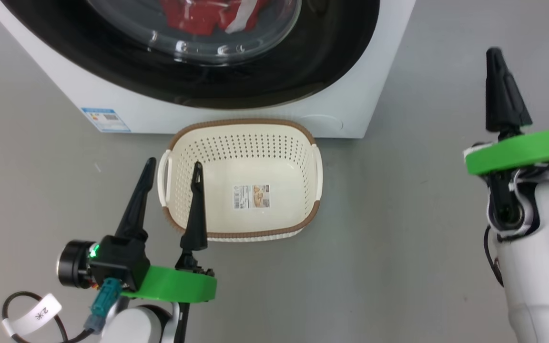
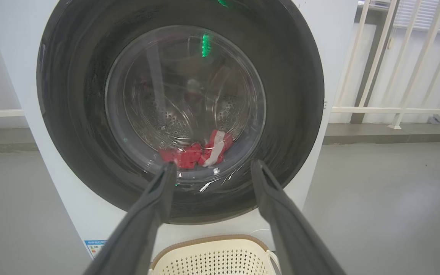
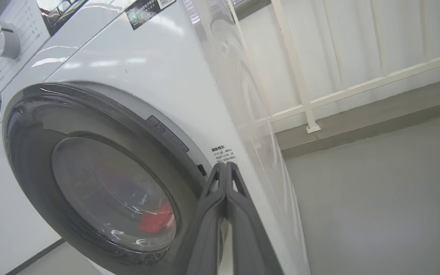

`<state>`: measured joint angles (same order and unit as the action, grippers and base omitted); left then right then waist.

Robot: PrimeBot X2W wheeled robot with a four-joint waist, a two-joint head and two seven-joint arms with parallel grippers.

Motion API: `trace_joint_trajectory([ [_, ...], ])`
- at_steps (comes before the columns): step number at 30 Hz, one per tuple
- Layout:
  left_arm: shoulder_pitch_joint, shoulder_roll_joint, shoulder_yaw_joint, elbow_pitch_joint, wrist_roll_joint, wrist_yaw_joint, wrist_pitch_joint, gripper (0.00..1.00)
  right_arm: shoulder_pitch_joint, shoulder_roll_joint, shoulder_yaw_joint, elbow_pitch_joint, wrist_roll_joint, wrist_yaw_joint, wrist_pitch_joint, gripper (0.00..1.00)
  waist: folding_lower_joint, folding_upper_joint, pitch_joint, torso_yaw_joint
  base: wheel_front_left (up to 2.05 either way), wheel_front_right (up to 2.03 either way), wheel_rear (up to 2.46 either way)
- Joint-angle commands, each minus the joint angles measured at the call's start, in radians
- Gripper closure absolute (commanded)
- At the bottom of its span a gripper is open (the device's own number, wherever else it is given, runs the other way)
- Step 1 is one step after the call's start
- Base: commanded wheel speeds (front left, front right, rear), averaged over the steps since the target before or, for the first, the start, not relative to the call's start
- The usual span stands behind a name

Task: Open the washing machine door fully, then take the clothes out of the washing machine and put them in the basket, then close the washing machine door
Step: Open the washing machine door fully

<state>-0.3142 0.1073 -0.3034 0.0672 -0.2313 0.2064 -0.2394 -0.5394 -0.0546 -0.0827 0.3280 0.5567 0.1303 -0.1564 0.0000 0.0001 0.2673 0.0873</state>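
starting with the washing machine door, how does it sit?

shut flat against the front of the washing machine, a black ring round bulging glass.

and the clothes?

the clothes lie behind that glass, low in the drum, red with a white strip showing.

where's the basket?

the basket stands on the grey floor just in front of the machine, below the door, with a label sticker on its bottom.

left gripper?

the left gripper hangs over the basket's left end, fingers spread wide, gripping nothing. in its wrist view they point at the lower part of the door, apart from it.

right one?

the right gripper has its two fingers pressed together with nothing between them. in the head view it is off to the right of the machine, well apart from the basket. in its wrist view the tips show against the white front beside the door's edge, near some printed text. whether they touch the panel i can't tell.

anything behind?

a white railing past the machine's side.
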Motion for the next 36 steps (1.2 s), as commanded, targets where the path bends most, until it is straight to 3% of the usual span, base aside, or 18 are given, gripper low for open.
trace_joint_trajectory([
  [1,-0.034,0.01,0.024,-0.03,0.006,0.005,-0.007,0.0,-0.056,0.004,0.016,-0.011,0.068,0.0,0.017,1.0,0.0,-0.0001,0.036,0.016,0.0,0.0,0.0],
  [9,-0.053,0.009,0.02,-0.032,0.009,0.001,-0.013,0.0,-0.173,0.004,0.016,0.035,0.259,0.0,0.112,1.0,0.0,-0.0001,0.085,0.019,0.0,0.0,0.0],
  [17,-0.087,0.005,0.002,-0.042,0.015,-0.01,-0.017,0.0,-0.325,0.004,-0.009,0.075,0.361,0.0,0.277,1.0,0.0,-0.0001,0.156,0.027,0.0,0.0,0.0],
  [22,-0.119,-0.004,-0.017,-0.037,0.017,-0.024,-0.019,0.0,-0.427,0.004,-0.036,0.117,0.488,0.0,0.413,1.0,0.0,-0.0001,0.209,0.041,0.0,0.0,0.0],
  [29,-0.142,-0.014,-0.027,-0.026,0.013,-0.034,-0.021,0.0,-0.541,0.004,-0.079,0.211,0.559,0.0,0.546,1.0,0.0,-0.0001,0.244,0.065,0.0,0.0,0.0],
  [36,-0.149,-0.026,-0.03,-0.024,0.015,-0.035,-0.022,0.0,-0.639,0.004,-0.108,0.269,0.575,0.0,0.607,1.0,0.0,-0.0001,0.263,0.089,0.0,0.0,0.0],
])
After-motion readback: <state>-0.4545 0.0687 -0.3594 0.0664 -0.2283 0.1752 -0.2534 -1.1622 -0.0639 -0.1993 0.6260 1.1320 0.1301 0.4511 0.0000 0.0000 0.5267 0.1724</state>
